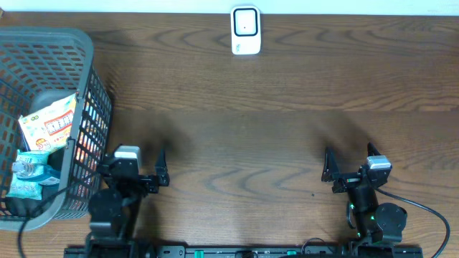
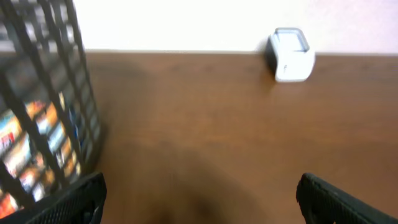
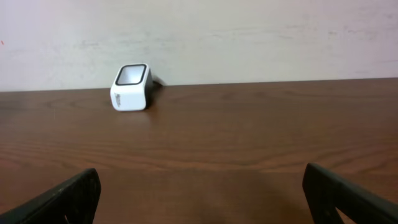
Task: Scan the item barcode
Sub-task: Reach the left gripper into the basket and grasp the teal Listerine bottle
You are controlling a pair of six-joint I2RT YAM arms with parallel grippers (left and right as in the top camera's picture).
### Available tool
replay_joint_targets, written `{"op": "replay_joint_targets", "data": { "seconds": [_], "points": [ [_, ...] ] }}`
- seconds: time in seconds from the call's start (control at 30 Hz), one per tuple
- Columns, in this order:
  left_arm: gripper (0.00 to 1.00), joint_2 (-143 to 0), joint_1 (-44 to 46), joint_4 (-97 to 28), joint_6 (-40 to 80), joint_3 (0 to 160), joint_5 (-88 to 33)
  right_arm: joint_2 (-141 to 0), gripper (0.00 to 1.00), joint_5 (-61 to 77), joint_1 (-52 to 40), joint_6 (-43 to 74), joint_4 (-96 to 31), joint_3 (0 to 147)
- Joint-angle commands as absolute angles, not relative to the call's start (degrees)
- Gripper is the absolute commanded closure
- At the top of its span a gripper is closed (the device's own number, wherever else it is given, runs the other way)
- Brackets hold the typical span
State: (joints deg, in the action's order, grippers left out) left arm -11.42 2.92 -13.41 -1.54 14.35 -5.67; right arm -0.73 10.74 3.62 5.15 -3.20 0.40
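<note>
At the near edge of the table (image 1: pixel 244 129), both pairs of fingers stand spread wide with nothing between them. The left gripper (image 2: pixel 199 202) shows its dark fingers (image 2: pixel 74 199) at the bottom corners of its wrist view. The right gripper (image 3: pixel 200 196) shows its fingers (image 3: pixel 68 199) the same way. Neither touches anything.

Just left of the left gripper stands the grey mesh basket (image 1: pixel 79 50), which holds the items. An orange and white packet (image 1: pixel 49 123) lies on top, leaning toward the near wall, and a pale blue packet (image 1: pixel 32 172) lies lower, toward the front. The white scanner (image 1: pixel 245 30) sits alone at the far edge, about midway between the arms, its dark-framed window tilted upward.

The task looks barely begun, and the step in hand seems to be fetching an item. The left arm is the natural choice, being beside the basket. It should rise over the rim and descend from above, since the mesh wall blocks any approach from the side. The top packet is the easiest catch. Gripping it by an edge keeps the printed faces uncovered. No barcode can be made out from here, so the packet may need turning before it faces the scanner window.
</note>
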Motion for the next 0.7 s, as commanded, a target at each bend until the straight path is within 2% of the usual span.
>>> {"op": "replay_joint_targets", "data": {
  "seconds": [0.0, 0.23, 0.5, 0.67],
  "points": [
    [0.02, -15.70, 3.20, -14.57, -1.45, 23.64, -9.98, -0.71, 0.01, 11.07, 3.38, 4.64, -3.44, 0.32],
    [0.02, -24.36, 3.20, -21.98, 1.52, 37.47, -10.74, -0.71, 0.01, 11.07, 3.38, 4.64, -3.44, 0.32],
    [0.02, -38.41, 3.20, -40.62, 1.56, 62.54, -12.84, -0.71, 0.01, 11.07, 3.38, 4.64, -3.44, 0.32],
    [0.02, -40.38, 3.20, -46.22, 1.61, 65.21, -16.29, -0.71, 0.01, 11.07, 3.38, 4.64, -3.44, 0.32]
  ]
}}
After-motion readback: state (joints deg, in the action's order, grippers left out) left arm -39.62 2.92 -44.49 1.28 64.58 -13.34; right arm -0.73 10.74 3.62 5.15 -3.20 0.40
